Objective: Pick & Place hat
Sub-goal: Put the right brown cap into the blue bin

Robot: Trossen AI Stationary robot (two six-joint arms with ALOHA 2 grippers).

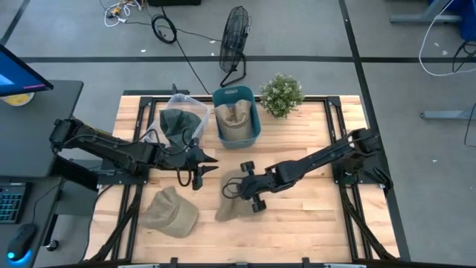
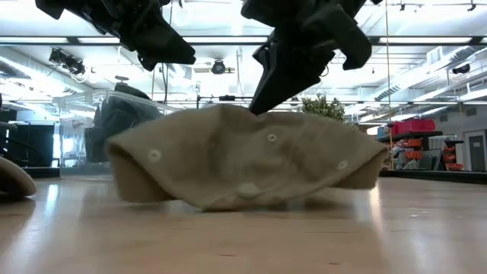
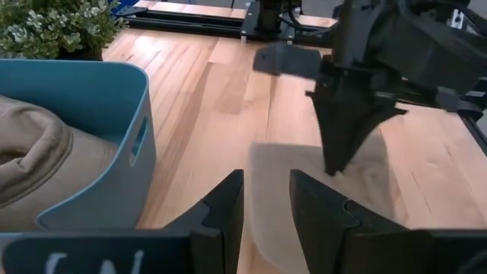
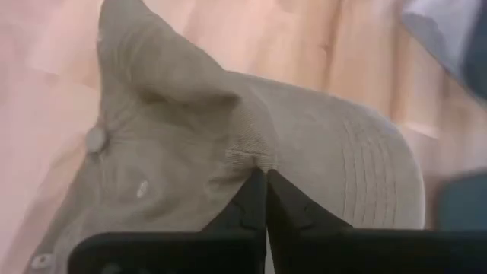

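A tan cap [image 1: 236, 205] lies on the wooden table near its middle, and in the low view the cap [image 2: 243, 160] rests on its lower edge. My right gripper [image 1: 240, 187] comes down on it from the right and is shut on its cloth [image 4: 261, 173]. My left gripper [image 1: 202, 170] hovers open just left of the cap, touching nothing, with its fingers [image 3: 228, 205] pointing toward the cap. A second tan cap [image 1: 171, 212] lies flat near the table's near left. My right gripper pinches a small fold of the cap's crown cloth [image 4: 247, 156], close to the seam where the brim [image 4: 380, 179] begins, between its two fingertips. The fingers [image 2: 266, 91] come slanting down from above. The cloth rises to a peak at the fingers while the cap's lower edge [image 2: 243, 204] stays on the table.
A blue bin [image 1: 253, 126] at the table's far middle holds another tan cap [image 1: 234, 119]. Left of it a clear container [image 1: 182, 119] holds dark cloth. A potted plant [image 1: 281, 94] stands at the far edge. Bare wood lies near and right of the cap.
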